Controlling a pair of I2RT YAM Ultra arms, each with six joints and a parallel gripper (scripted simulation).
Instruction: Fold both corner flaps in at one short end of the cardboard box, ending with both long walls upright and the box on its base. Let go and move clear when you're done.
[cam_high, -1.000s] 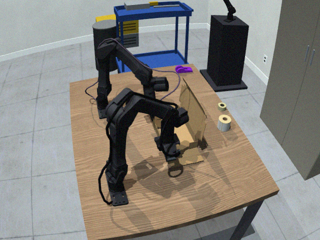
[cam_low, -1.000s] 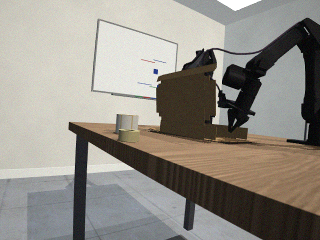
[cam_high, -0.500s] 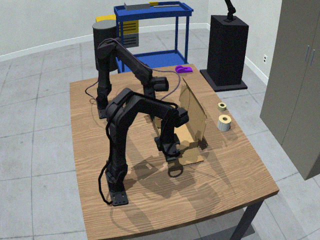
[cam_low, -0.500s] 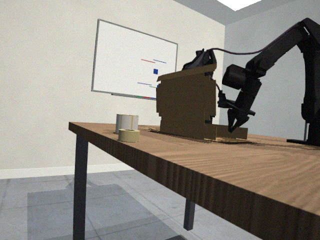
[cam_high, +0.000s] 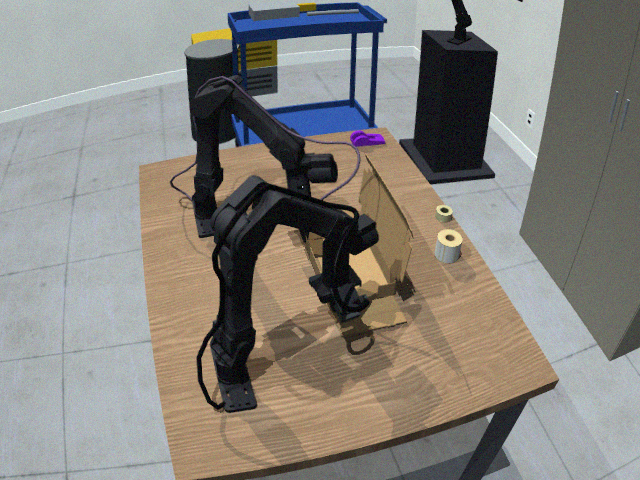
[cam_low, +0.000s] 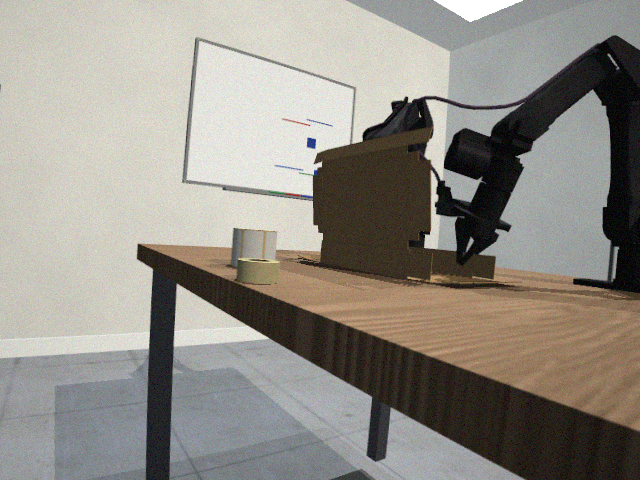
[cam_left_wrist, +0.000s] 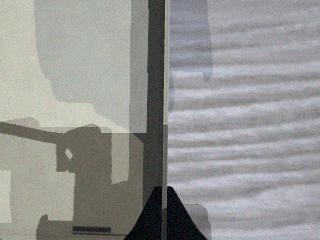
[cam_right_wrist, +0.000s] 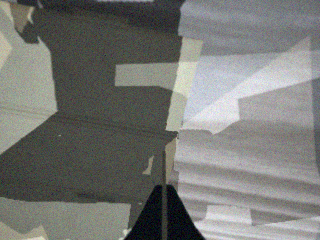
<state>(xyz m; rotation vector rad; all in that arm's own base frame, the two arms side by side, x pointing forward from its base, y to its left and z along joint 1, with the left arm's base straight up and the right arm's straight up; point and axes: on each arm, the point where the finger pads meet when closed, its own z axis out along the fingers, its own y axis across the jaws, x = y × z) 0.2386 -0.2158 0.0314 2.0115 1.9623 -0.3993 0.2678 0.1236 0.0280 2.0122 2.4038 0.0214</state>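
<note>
The cardboard box (cam_high: 369, 264) rests on its base, its tall lid panel (cam_high: 388, 224) (cam_low: 369, 201) standing on the side away from the arms. The long wall nearer the arms (cam_left_wrist: 166, 90) looks upright, edge-on in the left wrist view. My left gripper (cam_low: 461, 262) (cam_left_wrist: 163, 196) is shut on that wall's top edge. My right gripper (cam_high: 345, 316) (cam_right_wrist: 164, 194) is shut on the same wall near its right-arm end. At that short end, the far corner flap (cam_high: 382, 290) appears turned in; the bottom flap (cam_high: 386, 314) lies flat outward. The near corner flap is mostly hidden by the right arm.
A large label roll (cam_high: 448, 246) (cam_low: 254, 245) and a small tape roll (cam_high: 443, 213) (cam_low: 257, 271) stand behind the lid panel near the table edge. A purple object (cam_high: 368, 138) lies at the table's far end. Both arms reach over the box's near side.
</note>
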